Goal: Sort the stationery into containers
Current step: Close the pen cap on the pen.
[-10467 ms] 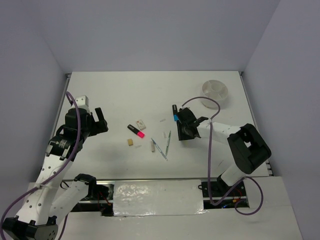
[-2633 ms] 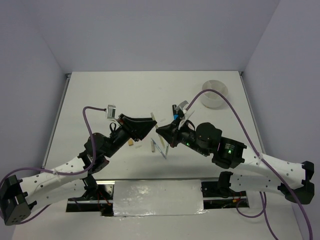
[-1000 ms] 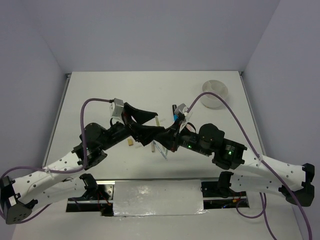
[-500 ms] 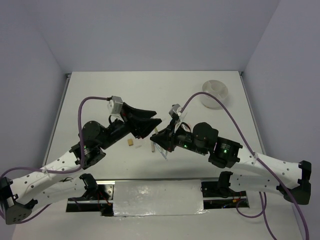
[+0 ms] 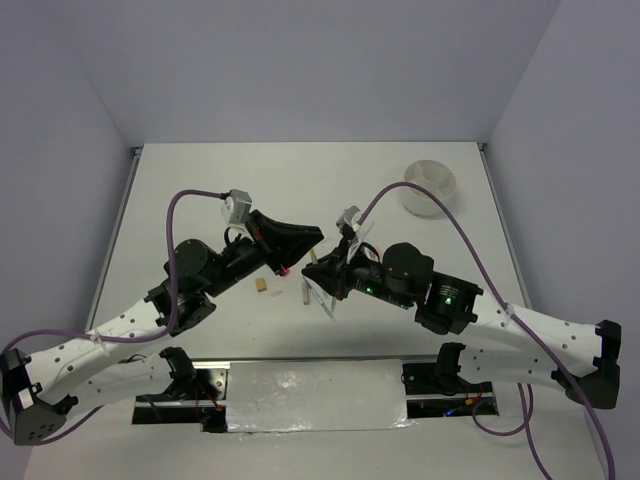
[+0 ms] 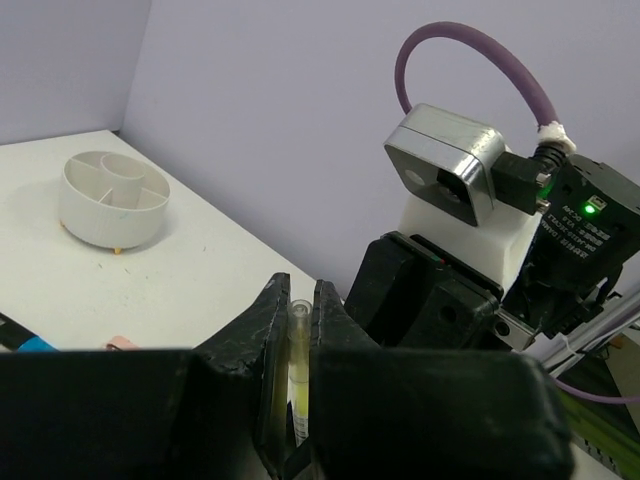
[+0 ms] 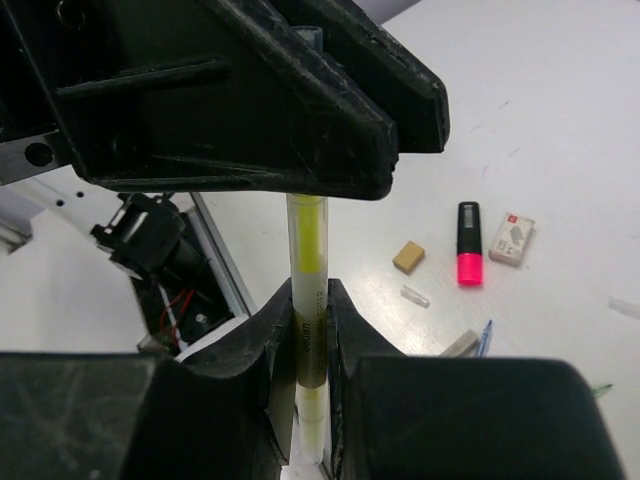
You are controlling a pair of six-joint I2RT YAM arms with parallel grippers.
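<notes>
Gripping yellow stick [image 7: 307,235] | left gripper [image 6: 299,312] one end | right gripper [image 7: 308,305] other end

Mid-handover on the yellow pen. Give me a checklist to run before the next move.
1. Left fingers closed on one end of the yellow pen: ok.
2. Right fingers clamped on the same pen further along: ok.
3. Pen lifted off the table: ok.
4. Left grip firm enough to carry the pen alone: cannot tell.
5. Bowl compartments in view free for a drop: ok.
6. Purple cable, which crosses in front of the bowl in the top view, clear of the route: cannot tell.
</notes>
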